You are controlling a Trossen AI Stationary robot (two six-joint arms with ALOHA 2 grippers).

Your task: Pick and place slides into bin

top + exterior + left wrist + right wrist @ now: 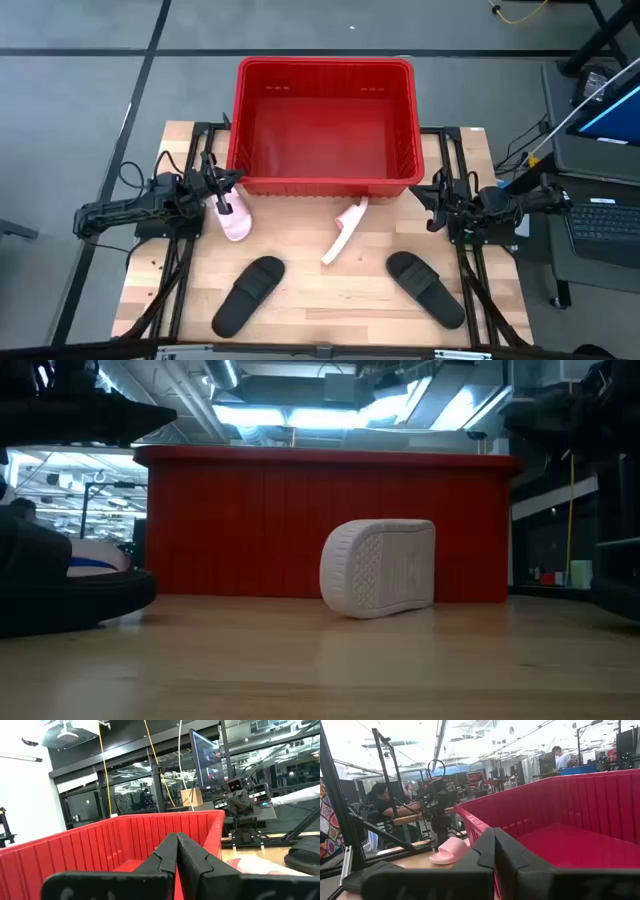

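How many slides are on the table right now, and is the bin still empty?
4, none hidden: pink slide by the bin's front-left corner, pink slide on edge mid-table, black slide front-left, black slide front-right. Bin empty.

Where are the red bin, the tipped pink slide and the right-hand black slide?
red bin (325, 184): high view, front wall.
tipped pink slide (343, 236): high view, middle of its upturned edge.
right-hand black slide (415, 274): high view, its wide strap.

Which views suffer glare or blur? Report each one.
Low view: ceiling lights glare above the bin; a black slide is blurred at the near left. Right wrist view: the ceiling is washed out white. High view: even light, soft shadows.
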